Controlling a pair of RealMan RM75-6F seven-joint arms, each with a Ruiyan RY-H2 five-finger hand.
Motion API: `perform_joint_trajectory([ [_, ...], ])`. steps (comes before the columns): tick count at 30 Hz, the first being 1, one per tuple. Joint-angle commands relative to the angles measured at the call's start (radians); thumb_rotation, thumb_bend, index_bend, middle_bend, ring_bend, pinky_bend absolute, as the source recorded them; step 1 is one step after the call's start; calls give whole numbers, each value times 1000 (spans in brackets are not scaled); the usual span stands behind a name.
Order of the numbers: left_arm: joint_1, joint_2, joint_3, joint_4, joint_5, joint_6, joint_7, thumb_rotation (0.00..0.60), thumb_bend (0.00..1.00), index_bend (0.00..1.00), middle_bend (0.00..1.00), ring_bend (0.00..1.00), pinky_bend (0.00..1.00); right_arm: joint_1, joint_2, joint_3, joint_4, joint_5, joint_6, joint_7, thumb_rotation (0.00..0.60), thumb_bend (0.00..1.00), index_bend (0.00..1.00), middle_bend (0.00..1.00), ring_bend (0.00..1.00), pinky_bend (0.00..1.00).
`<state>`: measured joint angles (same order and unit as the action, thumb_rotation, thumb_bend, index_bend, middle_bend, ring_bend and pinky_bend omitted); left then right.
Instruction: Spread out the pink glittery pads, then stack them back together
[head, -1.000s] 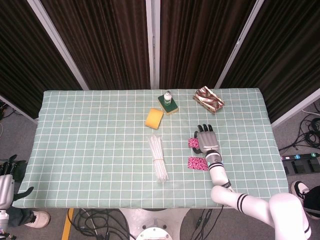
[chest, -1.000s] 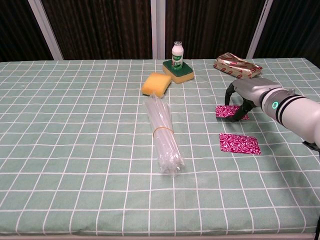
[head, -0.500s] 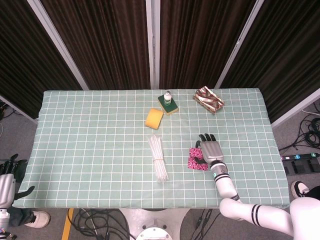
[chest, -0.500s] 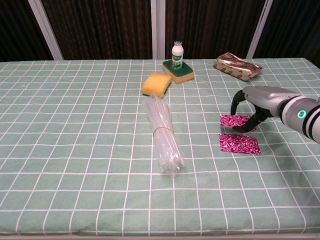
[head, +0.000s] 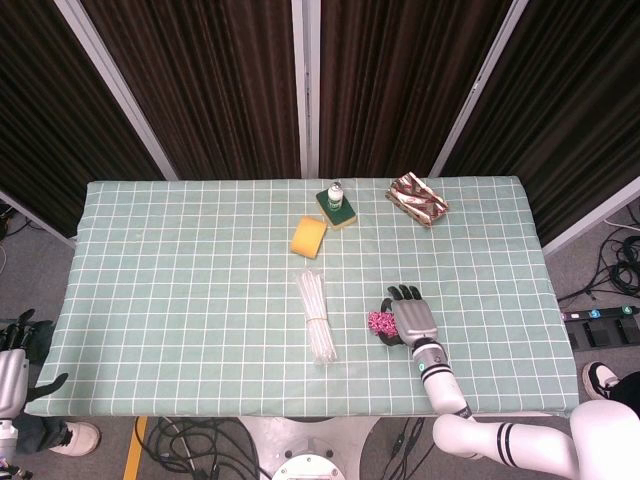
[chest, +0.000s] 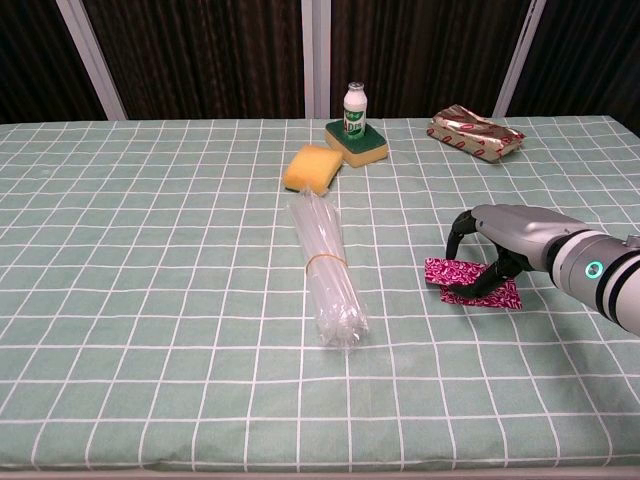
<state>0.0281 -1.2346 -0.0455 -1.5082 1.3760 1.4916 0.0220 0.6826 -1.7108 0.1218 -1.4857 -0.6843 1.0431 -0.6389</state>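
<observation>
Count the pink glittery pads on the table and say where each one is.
2. One pink pad is held by the right hand, overlapping the other pad, which lies flat on the table under the hand. More could be hidden beneath the hand.

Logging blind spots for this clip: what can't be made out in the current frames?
- Pink glittery pads: the right hand covers part of them; they are not squarely stacked, and the head view shows only one edge.
- Left hand: cut by the head view's left edge, pose unreadable; absent from the chest view.
- Bottle label: too small to read.
</observation>
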Motion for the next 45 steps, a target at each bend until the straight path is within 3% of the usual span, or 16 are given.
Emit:
perform_joint_trajectory([
  [1, 0, 0, 0, 1, 0, 0, -1, 600, 127, 268, 180, 153, 165, -5, -3, -4, 1, -3, 7, 0, 463, 238, 342, 91, 0, 0],
  [30, -3, 1, 0, -7, 0, -7, 8, 600, 127, 268, 180, 153, 165, -40, 29, -31, 0, -48, -9, 35, 438, 238, 320, 89, 0, 0],
  [45, -1, 3, 1, -15, 2, -2, 14, 600, 126, 268, 180, 153, 165, -56, 47, -45, -7, -88, -11, 51, 424, 240, 247, 89, 0, 0],
])
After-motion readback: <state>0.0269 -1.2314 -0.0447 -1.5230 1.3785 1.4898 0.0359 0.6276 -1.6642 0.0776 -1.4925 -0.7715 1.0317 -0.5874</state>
